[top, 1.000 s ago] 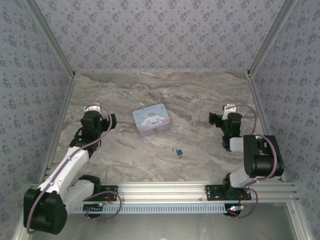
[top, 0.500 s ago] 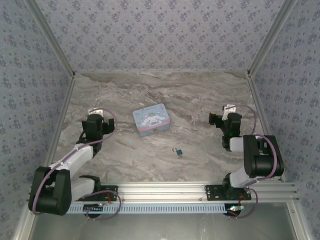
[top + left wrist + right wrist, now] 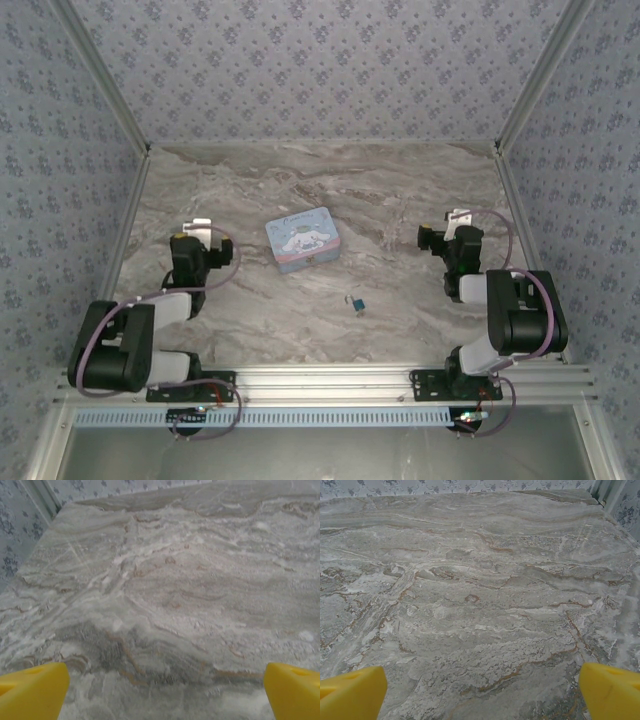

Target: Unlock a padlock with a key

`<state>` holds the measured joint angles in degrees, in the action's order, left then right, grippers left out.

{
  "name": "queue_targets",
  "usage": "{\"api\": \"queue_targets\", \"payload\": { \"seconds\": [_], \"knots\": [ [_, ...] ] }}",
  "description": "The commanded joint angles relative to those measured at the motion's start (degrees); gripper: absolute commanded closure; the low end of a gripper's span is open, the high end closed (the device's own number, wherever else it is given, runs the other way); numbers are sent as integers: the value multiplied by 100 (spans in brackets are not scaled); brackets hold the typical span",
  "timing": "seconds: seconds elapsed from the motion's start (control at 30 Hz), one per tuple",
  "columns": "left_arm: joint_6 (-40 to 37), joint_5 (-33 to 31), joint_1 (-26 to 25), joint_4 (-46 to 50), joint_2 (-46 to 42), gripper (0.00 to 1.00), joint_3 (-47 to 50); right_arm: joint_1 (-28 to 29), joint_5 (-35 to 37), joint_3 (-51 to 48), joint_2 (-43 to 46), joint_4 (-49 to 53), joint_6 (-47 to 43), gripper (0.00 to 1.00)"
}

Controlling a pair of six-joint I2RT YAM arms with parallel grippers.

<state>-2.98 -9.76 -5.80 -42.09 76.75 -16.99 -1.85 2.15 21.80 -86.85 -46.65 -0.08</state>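
Gaping wide and holding nothing, the jaws of the left gripper [image 3: 165, 695] and right gripper [image 3: 482, 692] hover over the table [image 3: 480, 580]. Outward, the tiny padlock [image 3: 357, 304] lies at 5 o'clock from the tin [image 3: 301, 239], nearer the right gripper; a silvery bit [image 3: 351, 299] touches it, key or shackle I cannot tell. Come down from 2 o'clock with the right, narrowing first. The tin sits apart at 11 o'clock, likely no obstacle.
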Motion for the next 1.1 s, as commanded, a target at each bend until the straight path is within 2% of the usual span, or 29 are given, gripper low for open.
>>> {"api": "queue_targets", "payload": {
  "seconds": [0.0, 0.13, 0.27, 0.5, 0.57, 1.07],
  "knots": [
    [-2, 475, 234, -1342, 454, 1, 143, 27, 109, 46, -34, 34, -80, 0],
    [-25, 585, 256, -2396, 1105, 1, 363, 29, 106, 45, -38, 38, -76, 0],
    [-4, 726, 310, -2478, 1064, 1, 451, 27, 105, 44, -35, 33, -80, 0],
    [284, 1009, 628, -1069, 1066, 1, -341, 34, 108, 44, -36, 34, -80, 0],
    [431, 1050, 759, -386, 1108, 1, -705, 28, 100, 48, -38, 42, -80, 0],
    [456, 989, 765, -448, 1113, 1, -663, 53, 136, 44, -38, 34, -98, 0]
  ]
}}
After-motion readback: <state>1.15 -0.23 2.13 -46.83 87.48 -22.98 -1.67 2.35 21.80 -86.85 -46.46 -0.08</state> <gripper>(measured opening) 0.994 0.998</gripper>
